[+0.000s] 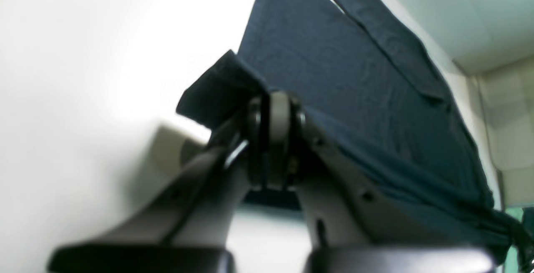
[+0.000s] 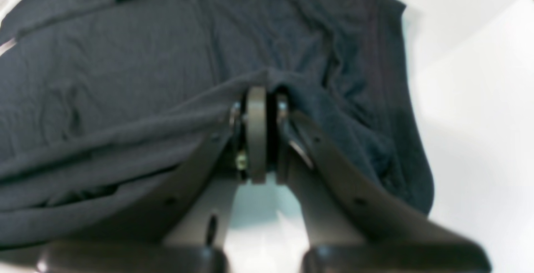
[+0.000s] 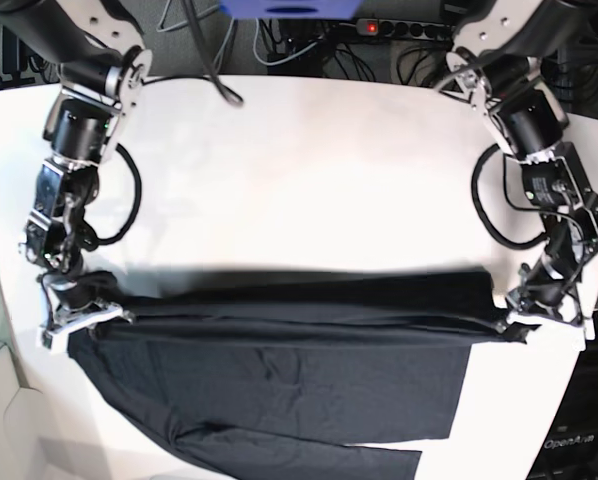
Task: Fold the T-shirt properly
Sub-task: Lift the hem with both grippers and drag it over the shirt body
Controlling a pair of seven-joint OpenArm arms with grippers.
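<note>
Both sets of fingers clamped on the T-shirt (image 3: 279, 370): left fingers (image 1: 275, 110) pinch one corner of a raised fold, right fingers (image 2: 258, 102) the other. Fabric stretches taut between them, rest lying on the white table (image 3: 309, 170) below.

T-shirt (image 3: 279, 370): soft matt knit cloth, dark, faintly wrinkled. Table (image 3: 309, 170): smooth white surface, slight sheen. Right gripper (image 2: 256, 110) and left gripper (image 1: 275, 114): grey matt plastic-looking fingers, dark fittings.

White table (image 3: 309, 170), cables (image 3: 309, 45) behind
</note>
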